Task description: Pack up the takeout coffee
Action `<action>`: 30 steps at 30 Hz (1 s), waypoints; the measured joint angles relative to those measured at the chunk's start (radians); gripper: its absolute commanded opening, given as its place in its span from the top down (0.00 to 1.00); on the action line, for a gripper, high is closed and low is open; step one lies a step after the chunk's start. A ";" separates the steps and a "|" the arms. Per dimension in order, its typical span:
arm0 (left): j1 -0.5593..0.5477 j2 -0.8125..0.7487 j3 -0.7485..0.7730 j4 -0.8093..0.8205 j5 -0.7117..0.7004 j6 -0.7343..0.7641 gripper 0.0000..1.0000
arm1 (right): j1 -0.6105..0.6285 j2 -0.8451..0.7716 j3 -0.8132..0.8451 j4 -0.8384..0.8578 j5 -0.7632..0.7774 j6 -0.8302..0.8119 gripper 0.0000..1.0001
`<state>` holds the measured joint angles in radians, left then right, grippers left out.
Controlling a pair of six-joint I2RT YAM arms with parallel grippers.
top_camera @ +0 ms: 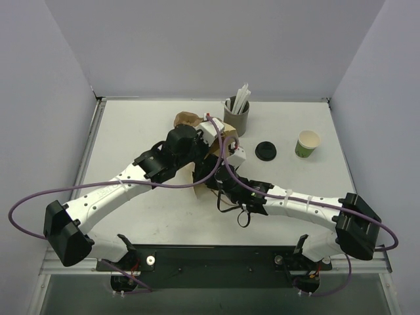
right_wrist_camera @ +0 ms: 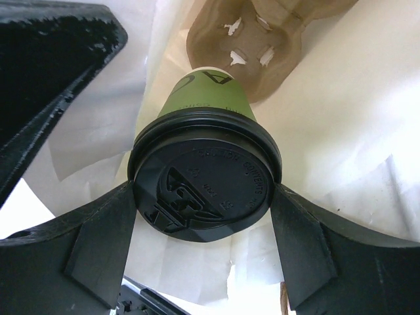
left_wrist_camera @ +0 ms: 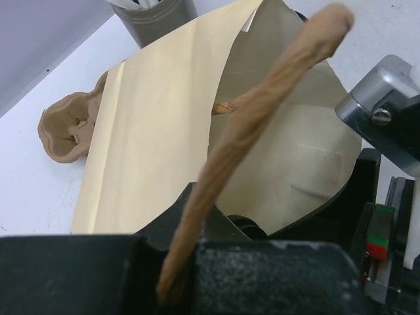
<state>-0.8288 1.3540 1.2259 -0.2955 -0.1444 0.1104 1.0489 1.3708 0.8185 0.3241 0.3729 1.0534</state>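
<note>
The takeout coffee (right_wrist_camera: 209,98), a green cup with a black lid (right_wrist_camera: 203,190), hangs tilted inside a paper bag (left_wrist_camera: 157,131). My right gripper (right_wrist_camera: 205,216) is shut on it, one finger pressing each side of the lid rim. A brown cardboard cup carrier (right_wrist_camera: 275,33) lies at the bag's bottom just beyond the cup's base. My left gripper (left_wrist_camera: 180,262) is shut on the bag's twisted paper handle (left_wrist_camera: 262,111) and holds the mouth open. In the top view both grippers meet at the bag (top_camera: 196,180) at the table's middle, and the held cup is hidden there.
A second green cup (top_camera: 307,143) stands open at the right, with a loose black lid (top_camera: 266,150) to its left. A grey cup of white straws (top_camera: 236,115) stands just behind the bag. The bag's other handle (left_wrist_camera: 65,125) is up at the bag's mouth.
</note>
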 measured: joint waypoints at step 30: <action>0.007 -0.081 -0.080 0.026 0.116 0.065 1.00 | -0.145 0.098 0.003 0.055 -0.185 0.145 0.50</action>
<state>-0.8219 1.2732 1.1454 -0.2695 -0.0280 0.1757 0.9039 1.4693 0.8219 0.3786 0.1879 1.1980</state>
